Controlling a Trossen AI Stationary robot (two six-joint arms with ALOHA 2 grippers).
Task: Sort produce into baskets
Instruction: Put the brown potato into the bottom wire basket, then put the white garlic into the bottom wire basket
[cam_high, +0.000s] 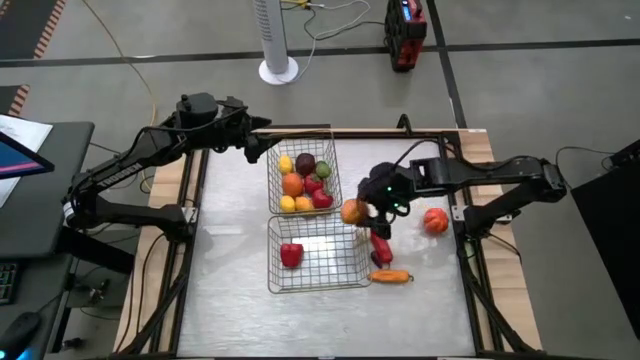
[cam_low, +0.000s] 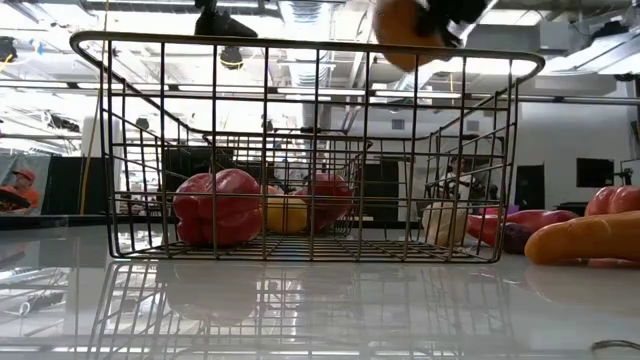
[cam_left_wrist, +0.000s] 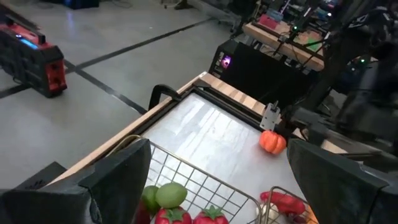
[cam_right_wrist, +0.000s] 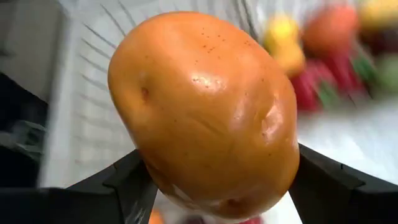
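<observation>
While the left gripper (cam_high: 258, 150) waits wide open and empty beside the far basket (cam_high: 330, 160), the right arm reaches in from the side, its right gripper (cam_high: 362, 212) over the near basket's (cam_high: 352, 275) right rim. Fingers (cam_right_wrist: 130, 180) clamped on an orange potato (cam_right_wrist: 205, 112), raised above the rim. Potato oval, long axis tilted; skin smooth, glossy, faintly speckled, with shallow dimples.

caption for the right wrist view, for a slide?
Right gripper holds an orange potato-like piece above the wire baskets.
</observation>
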